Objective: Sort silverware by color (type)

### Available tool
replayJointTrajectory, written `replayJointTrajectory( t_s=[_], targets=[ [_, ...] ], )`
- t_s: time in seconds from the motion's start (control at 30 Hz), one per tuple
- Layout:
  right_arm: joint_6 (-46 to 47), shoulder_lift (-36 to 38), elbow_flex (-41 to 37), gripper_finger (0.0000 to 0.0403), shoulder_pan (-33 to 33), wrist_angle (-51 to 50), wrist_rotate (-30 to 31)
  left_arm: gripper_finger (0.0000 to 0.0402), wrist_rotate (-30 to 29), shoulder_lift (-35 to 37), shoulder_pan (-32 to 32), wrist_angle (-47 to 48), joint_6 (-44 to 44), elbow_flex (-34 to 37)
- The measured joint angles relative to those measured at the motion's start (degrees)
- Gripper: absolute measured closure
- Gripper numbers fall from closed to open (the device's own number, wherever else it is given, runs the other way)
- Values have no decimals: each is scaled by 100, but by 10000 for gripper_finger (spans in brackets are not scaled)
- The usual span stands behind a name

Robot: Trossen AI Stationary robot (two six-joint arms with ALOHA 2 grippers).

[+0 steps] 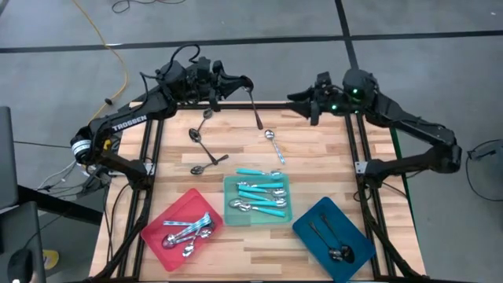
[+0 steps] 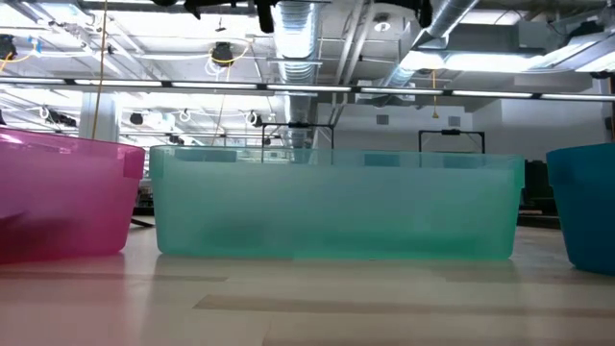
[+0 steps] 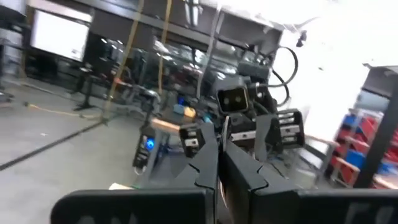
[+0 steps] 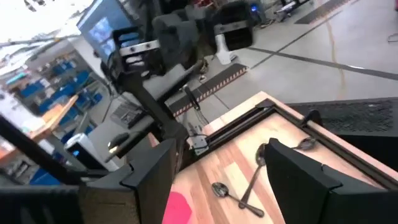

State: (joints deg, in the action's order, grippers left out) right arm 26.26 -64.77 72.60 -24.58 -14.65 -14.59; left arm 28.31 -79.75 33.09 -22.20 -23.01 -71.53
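trays sit at six o'clock: red tray (image 1: 182, 211) with shiny spoons (image 1: 189, 234), teal tray (image 1: 229, 189) with turquoise-handled spoons (image 1: 261, 198), blue tray (image 1: 314, 215) with two dark spoons (image 1: 334, 248). three dark spoons (image 1: 203, 149) and one shiny spoon (image 1: 273, 145) lie loose toward twelve. left gripper (image 1: 250, 82) pinches a dark spoon (image 1: 255, 108); right gripper (image 1: 301, 101) gapes empty.

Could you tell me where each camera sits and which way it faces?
High: overhead, looking down on table, both arms.
Low: table height, facing teal tray; arms show at top edge.
Left wrist: behind left gripper, shut, facing the room.
Right wrist: behind right gripper, open, facing dark spoons.
Shared: those spoons, high view too.
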Motion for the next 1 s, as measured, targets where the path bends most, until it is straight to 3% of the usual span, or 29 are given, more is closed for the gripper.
replayJointTrajectory(
  t_s=[0.2,0.63,1.0],
  targets=[
    [-8,-422,-3,137,506,366,270,401,280,-4,-47,88,188,0],
    [320,-1318,2,137,853,1604,271,402,381,-7,-367,224,367,0],
    [320,-1426,2,137,1013,1733,230,402,126,-7,-460,645,452,0]
  ],
)
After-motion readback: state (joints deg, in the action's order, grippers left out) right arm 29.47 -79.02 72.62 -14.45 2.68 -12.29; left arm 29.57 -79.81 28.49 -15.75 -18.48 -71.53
